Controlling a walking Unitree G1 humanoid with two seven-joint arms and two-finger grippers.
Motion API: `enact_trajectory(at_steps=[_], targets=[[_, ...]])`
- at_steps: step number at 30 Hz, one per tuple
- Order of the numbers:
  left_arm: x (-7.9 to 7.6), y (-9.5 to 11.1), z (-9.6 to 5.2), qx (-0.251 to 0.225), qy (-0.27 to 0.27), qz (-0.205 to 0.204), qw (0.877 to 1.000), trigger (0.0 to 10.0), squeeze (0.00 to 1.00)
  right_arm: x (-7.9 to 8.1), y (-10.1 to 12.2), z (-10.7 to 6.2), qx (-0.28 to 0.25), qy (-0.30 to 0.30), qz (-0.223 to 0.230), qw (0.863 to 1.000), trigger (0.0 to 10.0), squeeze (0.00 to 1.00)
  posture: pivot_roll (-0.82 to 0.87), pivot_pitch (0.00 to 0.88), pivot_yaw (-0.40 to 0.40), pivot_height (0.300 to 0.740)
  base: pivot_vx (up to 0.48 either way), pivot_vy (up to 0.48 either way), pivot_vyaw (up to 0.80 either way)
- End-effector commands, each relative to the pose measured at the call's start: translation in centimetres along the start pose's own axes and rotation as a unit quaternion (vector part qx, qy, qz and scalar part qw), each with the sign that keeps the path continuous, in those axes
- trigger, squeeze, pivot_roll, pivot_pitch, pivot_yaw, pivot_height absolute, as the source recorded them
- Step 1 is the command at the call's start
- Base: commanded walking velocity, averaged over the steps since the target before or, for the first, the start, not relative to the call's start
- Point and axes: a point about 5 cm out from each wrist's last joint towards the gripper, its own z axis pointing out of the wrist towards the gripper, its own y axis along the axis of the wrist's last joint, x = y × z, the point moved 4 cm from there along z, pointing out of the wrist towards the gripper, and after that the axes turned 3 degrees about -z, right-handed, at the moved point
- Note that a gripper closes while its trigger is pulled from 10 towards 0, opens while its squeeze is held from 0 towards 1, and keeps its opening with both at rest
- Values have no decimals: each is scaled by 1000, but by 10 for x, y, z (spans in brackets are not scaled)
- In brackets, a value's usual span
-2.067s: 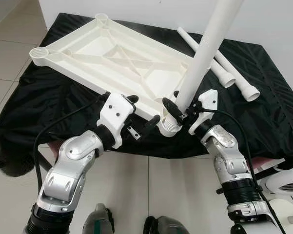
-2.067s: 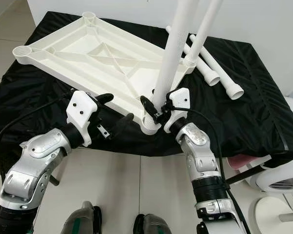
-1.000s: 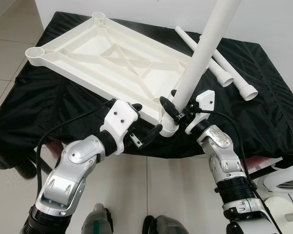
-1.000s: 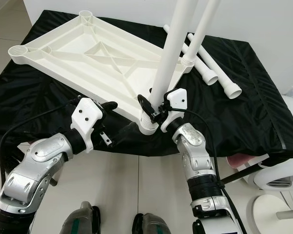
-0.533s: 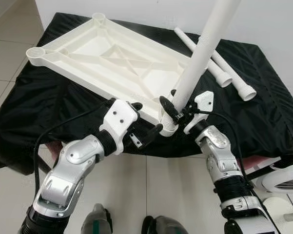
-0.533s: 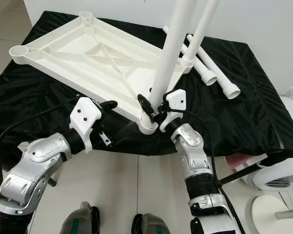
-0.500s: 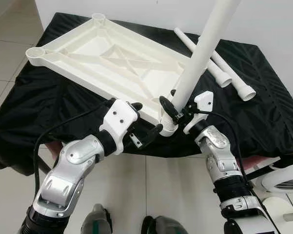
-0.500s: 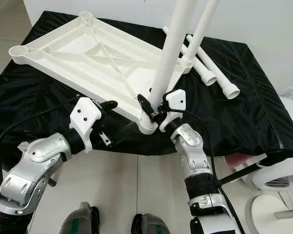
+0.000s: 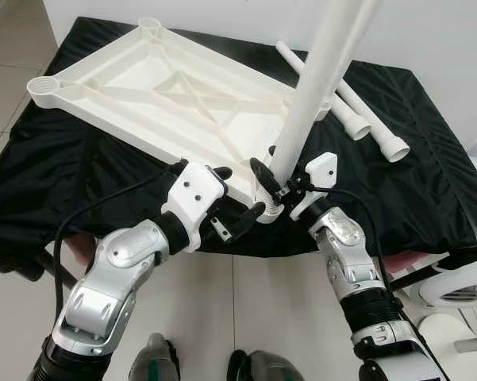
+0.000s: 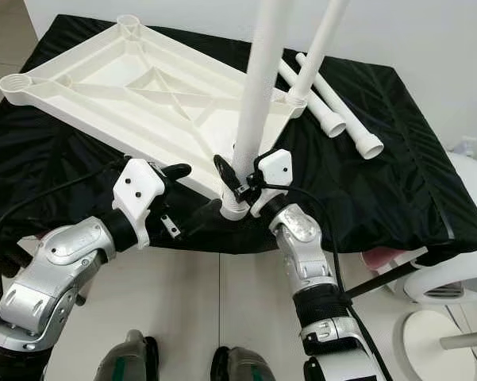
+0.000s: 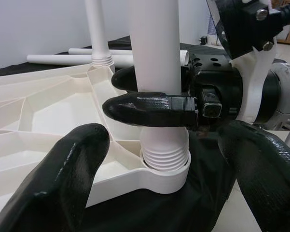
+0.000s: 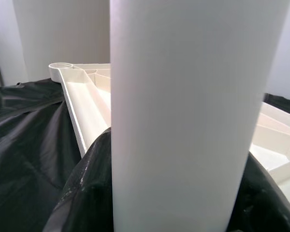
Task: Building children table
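Left wrist view showed the right hand [image 11: 154, 96] pinching the upright leg [image 11: 154, 53] above the tabletop [image 9: 167, 95] corner socket at the worktop's [image 9: 428, 190] near edge; the left hand [image 9: 236, 198] was spread beside it.

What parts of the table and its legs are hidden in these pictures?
- Tops of both standing legs: cut off by the eye views' top edge.
- Tabletop's smooth face: turned down against the black cloth.
- Thread depth in the corner socket: hidden inside it, left wrist view.
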Motion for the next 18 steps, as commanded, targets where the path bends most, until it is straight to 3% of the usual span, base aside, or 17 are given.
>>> enact_trajectory(at_steps=[1, 3, 11, 18], targets=[[-5, 3, 0, -4, -4, -1, 1000, 10000, 0, 8, -35, -15, 73, 3, 13, 997, 10000, 0, 122, 119, -133, 740, 0, 0, 0], [-5, 3, 0, -5, -4, -1, 1000, 10000, 0, 9, -34, -15, 69, 6, 8, 998, 10000, 0, 122, 119, -133, 740, 0, 0, 0], [-6, 5, -1, -7, -7, -1, 1000, 10000, 0, 0, -32, -16, 43, -28, 90, 995, 10000, 0, 122, 122, -131, 740, 0, 0, 0], [-9, 3, -2, -1, -14, -1, 1000, 10000, 0, -6, -31, -18, 26, -45, 119, 992, 10000, 0, 127, 127, -132, 740, 0, 0, 0]])
